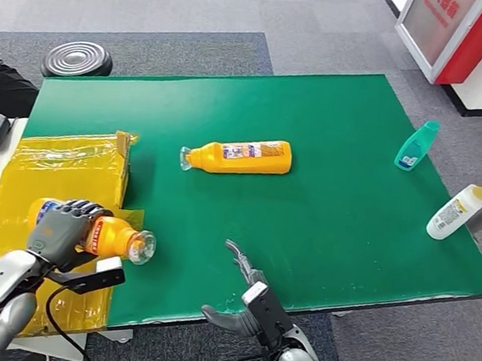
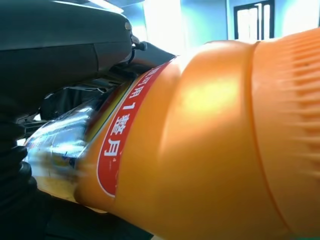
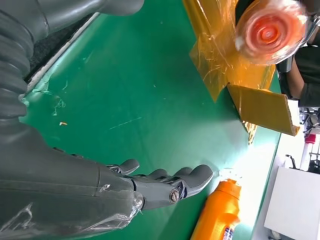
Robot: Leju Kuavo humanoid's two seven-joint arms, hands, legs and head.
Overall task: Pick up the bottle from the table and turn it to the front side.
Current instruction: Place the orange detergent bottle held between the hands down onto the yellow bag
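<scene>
My left hand (image 1: 64,229) grips an orange bottle (image 1: 114,238) with a red label and a clear cap, held on its side above the table's front left corner, cap pointing right. Up close, the orange bottle (image 2: 211,145) shows its red label band, with my dark fingers (image 2: 64,45) over it. Its clear cap (image 3: 270,30) faces the right wrist camera. A second orange bottle (image 1: 239,156) lies on its side mid-table, cap to the left; its body (image 3: 219,215) also shows there. My right hand (image 1: 242,297) hovers open at the front edge, fingers (image 3: 170,182) stretched out.
The green table (image 1: 325,224) carries a yellow film-wrapped box (image 1: 63,170) at the left, a teal bottle (image 1: 416,145) and a white bottle with a yellow cap (image 1: 456,212) at the right. A person's dark sleeve (image 1: 1,86) is at the far left.
</scene>
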